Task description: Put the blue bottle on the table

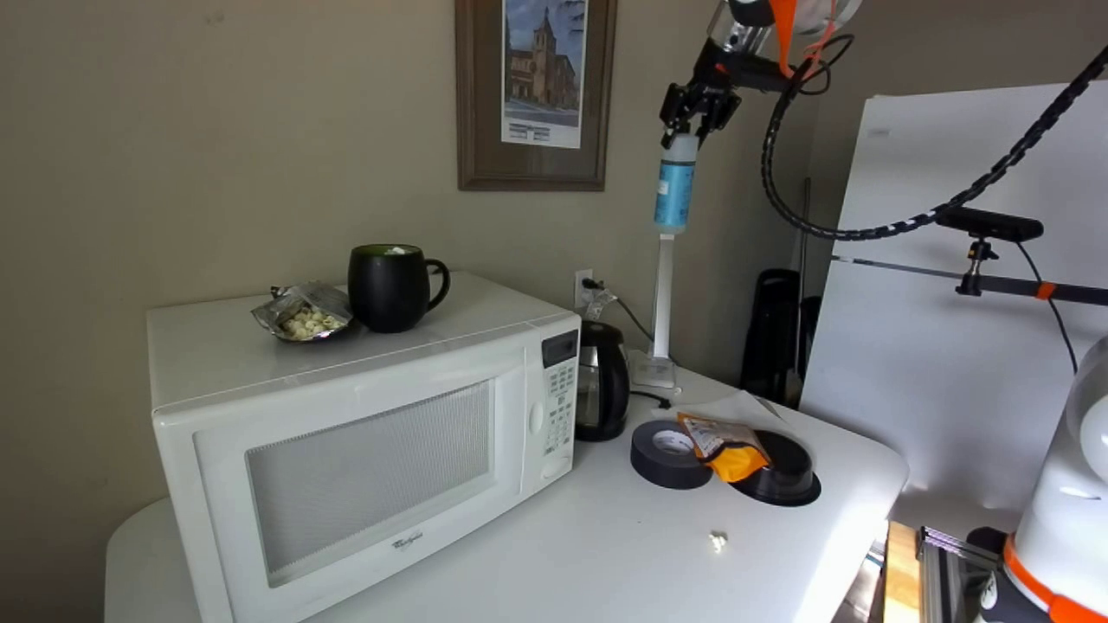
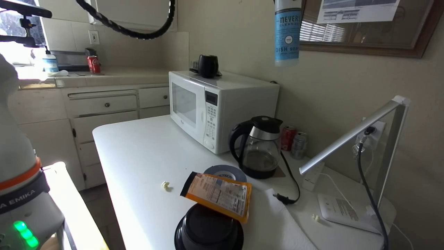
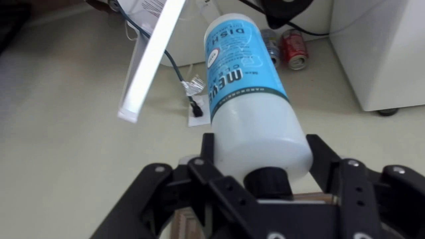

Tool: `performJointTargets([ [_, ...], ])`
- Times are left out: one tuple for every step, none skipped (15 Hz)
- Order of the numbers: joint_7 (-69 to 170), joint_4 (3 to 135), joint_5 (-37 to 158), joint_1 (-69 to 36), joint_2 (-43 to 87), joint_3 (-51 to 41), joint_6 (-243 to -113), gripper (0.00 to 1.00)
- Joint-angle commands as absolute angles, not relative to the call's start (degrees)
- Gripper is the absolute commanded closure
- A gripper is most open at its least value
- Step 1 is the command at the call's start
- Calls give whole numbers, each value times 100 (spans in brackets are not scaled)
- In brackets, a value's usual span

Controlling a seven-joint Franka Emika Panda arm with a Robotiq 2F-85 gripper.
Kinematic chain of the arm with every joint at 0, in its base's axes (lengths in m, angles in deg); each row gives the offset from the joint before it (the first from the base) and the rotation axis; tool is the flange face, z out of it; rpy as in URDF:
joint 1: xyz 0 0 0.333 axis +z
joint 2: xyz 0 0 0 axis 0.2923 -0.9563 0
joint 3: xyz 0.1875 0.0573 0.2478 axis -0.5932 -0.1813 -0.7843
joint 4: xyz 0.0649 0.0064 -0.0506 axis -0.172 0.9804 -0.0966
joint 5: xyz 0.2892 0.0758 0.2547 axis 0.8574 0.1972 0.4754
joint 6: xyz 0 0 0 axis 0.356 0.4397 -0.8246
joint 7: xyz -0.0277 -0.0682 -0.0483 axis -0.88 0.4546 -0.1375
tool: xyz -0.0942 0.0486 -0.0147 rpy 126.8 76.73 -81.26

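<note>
- Your gripper [image 3: 260, 149] is grasping the blue bottle [image 1: 674, 195] by its pale upper end, a finger on each side.
- The blue bottle hangs in the air well above the table [image 1: 554, 554], right way up, leaning slightly in an exterior view; its label covers most of it, so you can't read how full it is.
- Along the table's wall-side edge stands the microwave [image 1: 372, 467], door closed, its inside hidden from you.
- On its top you have the black mug [image 1: 387, 290], white bits showing at the rim, and just beside it the open foil bag [image 1: 322, 298] with popcorn-like pieces in it.
- Near the same edge is the glass kettle [image 2: 262, 156]; you can't tell whether it holds liquid.
- Behind the kettle, closer to that edge, a red can [image 3: 295, 49] and a silver can [image 3: 270, 46] stand side by side.
- Toward the rounded corner on the robot's side, the black dish [image 2: 208, 225] lies upside down.
- The orange pouch [image 2: 218, 194] rests partly on that dish, partly on the tape roll [image 1: 666, 454]; its contents are hidden.
- On the kitchen counter [image 2: 121, 71] in the background, set in from its front edge, you see a pump bottle [image 2: 50, 63] and a red soda can [image 2: 93, 64].
</note>
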State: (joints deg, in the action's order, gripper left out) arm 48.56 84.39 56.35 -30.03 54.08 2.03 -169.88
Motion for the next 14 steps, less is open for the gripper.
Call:
performJointTargets([
  [5640, 9200, 5156, -3453, 5333, 372, -17519, 57],
  [5886, 9379, 4996, -3583, 5285, 405, -17609, 57],
  [6188, 9572, 4795, -3712, 5226, 414, -17714, 57],
  [6510, 9728, 4590, -3829, 5195, 411, -17769, 57],
  [6895, 9938, 4366, -3945, 5148, 410, -17850, 57],
  [7240, 10073, 4175, -4045, 5113, 420, -17871, 57],
  [7542, 10201, 4087, -4109, 5095, 441, -17791, 57],
  [6963, 9883, 4368, -3937, 5032, 502, -17687, 32],
  [7185, 10008, 4267, -4001, 5009, 508, -17689, 32],
  [7291, 10075, 4227, -4035, 5000, 511, -17692, 32],
  [7345, 10097, 4218, -4046, 5001, 511, -17692, 32],
  [7367, 10097, 4216, -4047, 5004, 507, -17692, 32],
  [7373, 10095, 4216, -4047, 5011, 503, -17692, 32],
  [7377, 10095, 4216, -4048, 5016, 501, -17692, 32],
])
